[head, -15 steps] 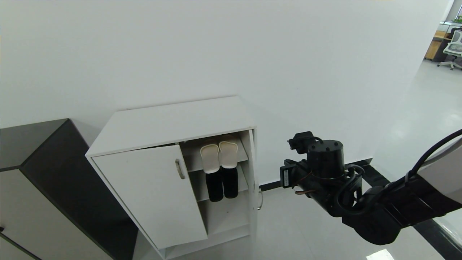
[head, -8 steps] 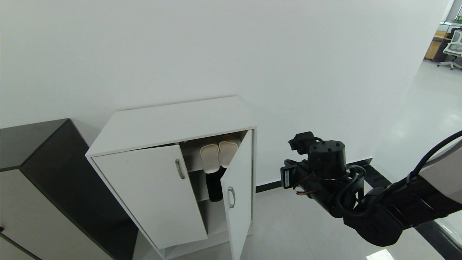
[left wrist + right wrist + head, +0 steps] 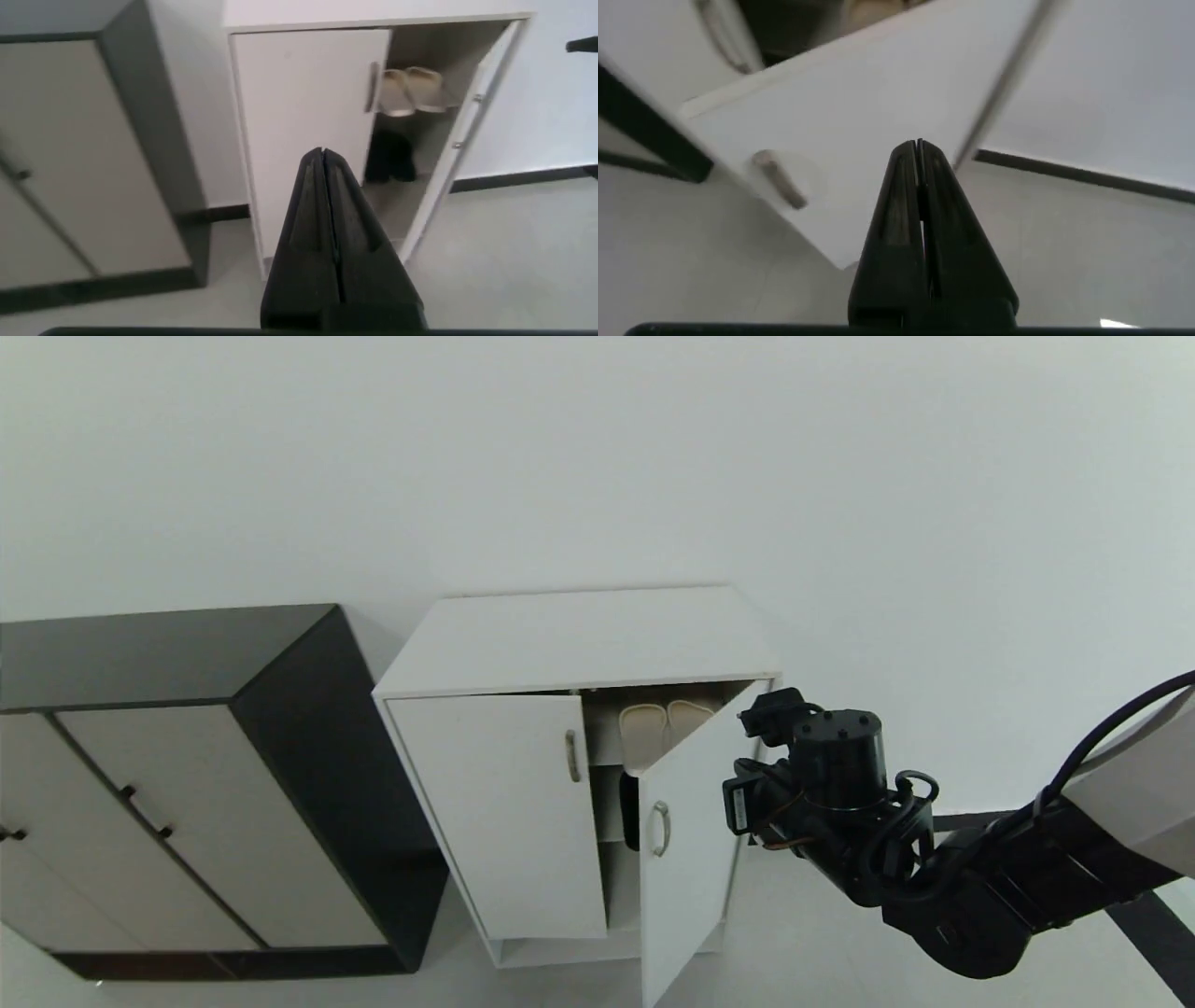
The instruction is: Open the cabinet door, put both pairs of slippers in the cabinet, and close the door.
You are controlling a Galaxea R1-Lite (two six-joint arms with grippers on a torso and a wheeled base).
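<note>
The white cabinet [image 3: 579, 639] stands against the wall with its left door [image 3: 504, 812] shut and its right door [image 3: 691, 859] about half open. Inside, a beige pair of slippers [image 3: 665, 728] lies on the top shelf and a black pair [image 3: 629, 812] on the shelf below, partly hidden by the right door. My right arm's wrist [image 3: 831, 775] hangs just right of that door's outer face. The right gripper [image 3: 920, 149] is shut and empty, close to the door panel [image 3: 878, 121] near its handle [image 3: 780, 179]. My left gripper [image 3: 322, 154] is shut and empty, well back from the cabinet.
A larger black cabinet with grey doors [image 3: 187, 784] stands directly left of the white one. A plain white wall runs behind both. A black baseboard [image 3: 971, 819] lines the floor to the right, and open grey floor lies in front.
The right door has swung from wide open to about half open, covering most of the black slippers. The head camera has turned, shifting the cabinet rightward in view.
</note>
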